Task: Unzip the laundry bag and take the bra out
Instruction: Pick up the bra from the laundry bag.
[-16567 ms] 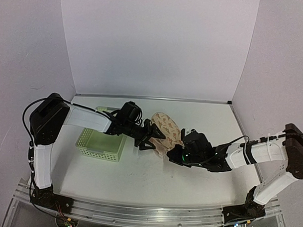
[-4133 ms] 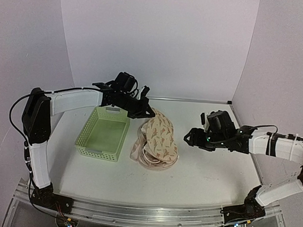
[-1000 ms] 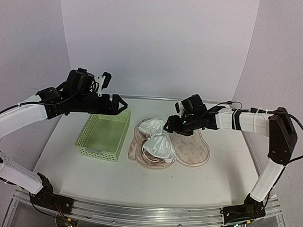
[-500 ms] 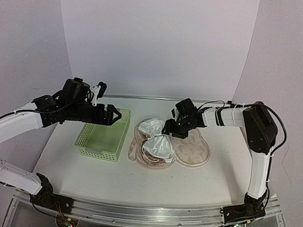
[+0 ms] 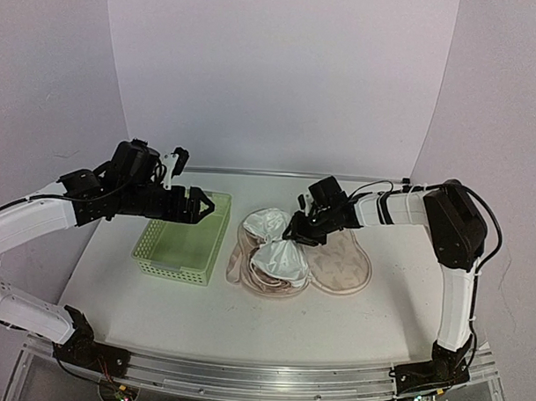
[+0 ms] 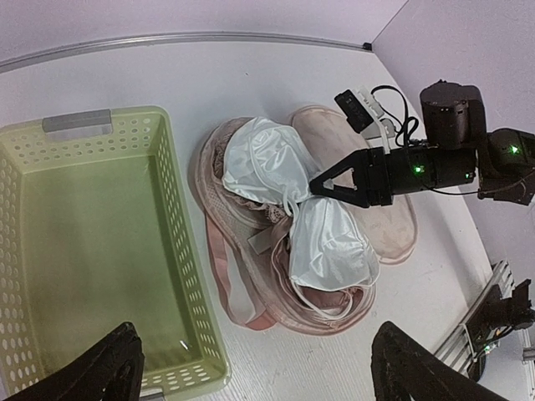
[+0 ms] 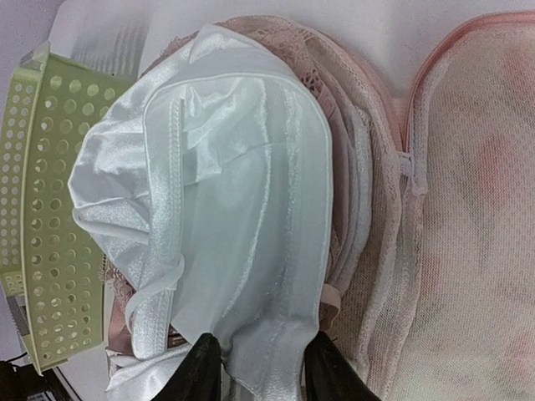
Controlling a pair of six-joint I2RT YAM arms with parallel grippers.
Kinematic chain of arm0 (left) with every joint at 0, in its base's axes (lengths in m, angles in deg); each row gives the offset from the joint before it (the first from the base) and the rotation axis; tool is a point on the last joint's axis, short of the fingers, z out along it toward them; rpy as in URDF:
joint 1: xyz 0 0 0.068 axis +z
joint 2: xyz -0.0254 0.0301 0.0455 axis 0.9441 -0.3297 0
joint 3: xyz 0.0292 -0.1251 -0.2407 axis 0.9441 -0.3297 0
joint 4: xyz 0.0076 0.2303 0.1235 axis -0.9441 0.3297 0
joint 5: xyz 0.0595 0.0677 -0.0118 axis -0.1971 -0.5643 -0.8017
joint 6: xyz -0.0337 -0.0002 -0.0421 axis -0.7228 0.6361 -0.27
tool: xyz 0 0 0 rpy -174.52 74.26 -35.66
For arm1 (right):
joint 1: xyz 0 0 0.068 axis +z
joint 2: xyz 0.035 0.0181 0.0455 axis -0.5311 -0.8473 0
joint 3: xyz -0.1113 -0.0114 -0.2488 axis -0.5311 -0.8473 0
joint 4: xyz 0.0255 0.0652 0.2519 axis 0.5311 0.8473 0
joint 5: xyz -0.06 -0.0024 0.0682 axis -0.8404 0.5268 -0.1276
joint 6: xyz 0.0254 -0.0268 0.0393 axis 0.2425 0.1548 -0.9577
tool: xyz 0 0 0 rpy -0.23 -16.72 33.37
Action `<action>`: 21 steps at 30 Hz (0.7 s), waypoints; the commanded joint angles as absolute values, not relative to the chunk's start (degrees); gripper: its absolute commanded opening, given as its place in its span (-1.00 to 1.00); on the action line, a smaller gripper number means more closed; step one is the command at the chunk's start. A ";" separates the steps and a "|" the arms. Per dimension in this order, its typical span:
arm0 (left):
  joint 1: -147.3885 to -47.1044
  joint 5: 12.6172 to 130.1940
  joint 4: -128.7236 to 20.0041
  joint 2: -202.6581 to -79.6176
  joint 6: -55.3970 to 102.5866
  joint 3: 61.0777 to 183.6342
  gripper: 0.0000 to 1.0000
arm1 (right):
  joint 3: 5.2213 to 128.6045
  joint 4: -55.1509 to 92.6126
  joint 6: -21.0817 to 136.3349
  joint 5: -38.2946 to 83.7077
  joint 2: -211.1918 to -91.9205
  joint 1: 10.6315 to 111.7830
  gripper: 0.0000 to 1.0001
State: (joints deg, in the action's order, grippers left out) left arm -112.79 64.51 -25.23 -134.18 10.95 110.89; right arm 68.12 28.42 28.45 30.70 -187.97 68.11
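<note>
- Lying flat in the middle of the white table [image 5: 272, 333], the laundry bag [image 5: 343, 272] is unzipped and spread wide open like a book.
- One half of the bag has flopped over to the right. Its pale netted inside, with the pink edge, faces up.
- The other half sits just beside the green basket [image 5: 171, 269], which is on the left.
- A shiny white bra [image 6: 330, 246] rests on top of that left half.
- Some pinkish lace [image 7: 334, 92] peeks out from under the white cloth. I cannot tell if it is part of the bra or part of the bag.
- The right gripper [image 7: 263, 372] reaches in from the right side. It meets the bra at its middle, where the two cups join.
- Its two black fingers [image 7: 203, 372] are still partly open with a fold of the white cloth between them, and it is closing but not yet pinching the bra.
- The bra lies down on the bag.
- The left gripper [image 5: 197, 204] hangs in the air above the far end of the basket.
- Its claw is spread far apart and holds nothing.
- It is well apart from the bag and the bra.
</note>
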 commanded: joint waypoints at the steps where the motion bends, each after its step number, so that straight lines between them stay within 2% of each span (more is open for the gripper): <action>1: -112.52 64.38 -26.67 -134.52 10.49 112.12 0.90 | 66.09 25.69 28.64 29.85 -183.45 67.85 -0.37; 8: -112.50 64.75 -26.68 -135.73 10.30 112.77 0.90 | 63.05 25.71 29.13 26.92 -178.70 67.85 -0.91; 10: -112.50 64.69 -26.68 -135.99 10.22 112.90 0.90 | 62.38 25.61 28.98 26.85 -177.60 67.90 -1.00; 21: -112.43 63.68 -26.60 -136.57 10.13 113.23 0.90 | 61.49 25.35 28.29 27.41 -170.59 67.85 -1.00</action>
State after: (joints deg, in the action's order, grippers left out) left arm -112.79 64.51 -25.23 -136.43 10.68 110.89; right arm 61.21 27.41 28.45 27.78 -175.64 68.11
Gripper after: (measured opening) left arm 0.949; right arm 0.046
